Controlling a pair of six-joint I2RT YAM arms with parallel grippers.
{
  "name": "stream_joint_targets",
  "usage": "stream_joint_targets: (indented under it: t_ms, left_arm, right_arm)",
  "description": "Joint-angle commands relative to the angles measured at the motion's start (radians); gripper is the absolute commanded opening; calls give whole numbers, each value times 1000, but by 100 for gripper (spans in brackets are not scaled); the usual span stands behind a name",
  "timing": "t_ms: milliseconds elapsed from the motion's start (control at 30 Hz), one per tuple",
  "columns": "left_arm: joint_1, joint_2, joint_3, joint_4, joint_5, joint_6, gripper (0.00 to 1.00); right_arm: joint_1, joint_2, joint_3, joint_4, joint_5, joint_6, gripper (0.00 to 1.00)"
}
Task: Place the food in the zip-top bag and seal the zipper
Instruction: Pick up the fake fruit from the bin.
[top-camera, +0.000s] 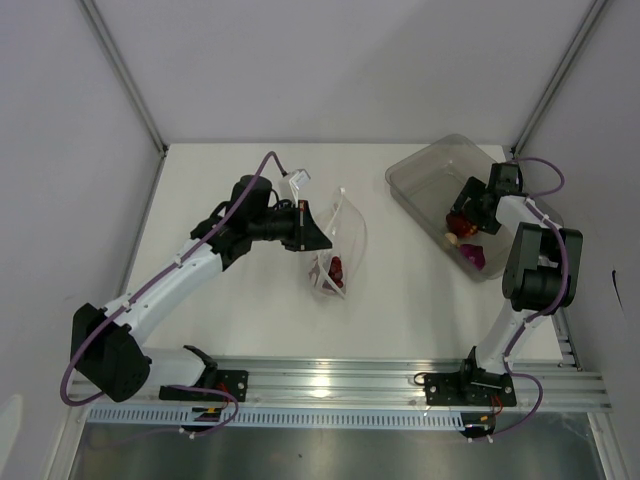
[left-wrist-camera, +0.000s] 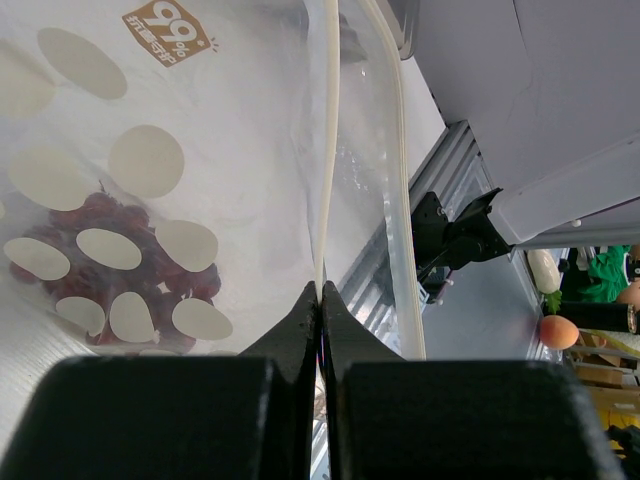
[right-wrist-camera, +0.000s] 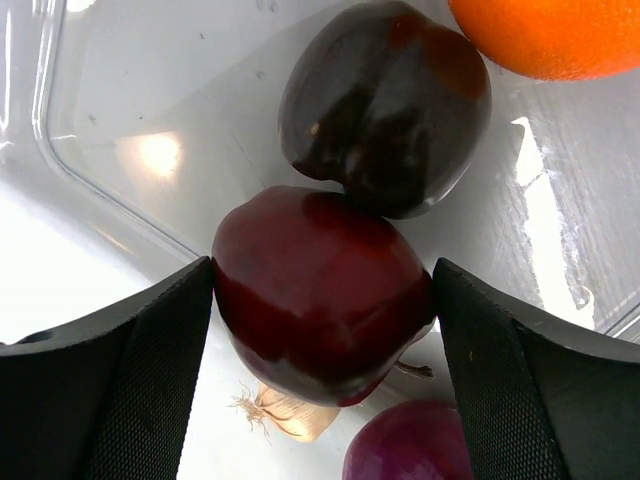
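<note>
From above, the left pincer (top-camera: 322, 238) is closed on the upper edge of the bag (top-camera: 350, 225), which hangs open-mouthed near the middle of the table (top-camera: 240, 320). The grapes (top-camera: 336, 270) lie at the bag's bottom. The right pincer (top-camera: 463, 224) reaches into the clear bin (top-camera: 420, 165) at the table's far right corner, where the rest of the food lies; the onion (top-camera: 474, 255) shows just beside it.

At the left wrist, the fingers (left-wrist-camera: 290, 335) are pressed together on the zipper (left-wrist-camera: 326, 150), one strip of the mouth caught between them and the other strip standing apart to the right. Through the spotted wall of the bag the grapes show at the left.

At the right wrist, the fingers (right-wrist-camera: 130, 370) stand wide apart on either side of a red fruit (right-wrist-camera: 320, 290), right at its flanks; whether they press it I cannot tell. The plum (right-wrist-camera: 385, 105) touches the fruit from beyond, the orange (right-wrist-camera: 550, 35) sits in the far corner, and the onion lies nearest, beside a garlic-like piece (right-wrist-camera: 285, 412).
</note>
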Motion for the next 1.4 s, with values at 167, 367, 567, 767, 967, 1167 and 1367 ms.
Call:
stream_joint_targets:
  t_ms: [167, 367, 567, 767, 967, 1167, 1367]
  left_arm:
    - [8, -1, 4, 20, 14, -4, 1]
    - [8, -1, 0, 20, 10, -10, 1]
    - [8, 5, -5, 23, 10, -18, 1]
    - [8, 5, -2, 17, 3, -16, 0]
    - [8, 18, 12, 13, 2, -18, 1]
    - [8, 47, 55, 10, 10, -22, 0]
    - [8, 94, 107, 6, 29, -36, 0]
  right_arm:
    - [-6, -27, 33, 20, -18, 7, 74]
    - [-6, -80, 41, -8, -32, 18, 67]
    - [-6, -123, 33, -18, -40, 16, 60]
    - [-6, -146, 38, -34, -50, 19, 56]
    - [9, -230, 33, -54, -113, 50, 53]
    - [63, -374, 43, -120, -138, 47, 53]
    - [154, -529, 38, -201, -171, 47, 53]
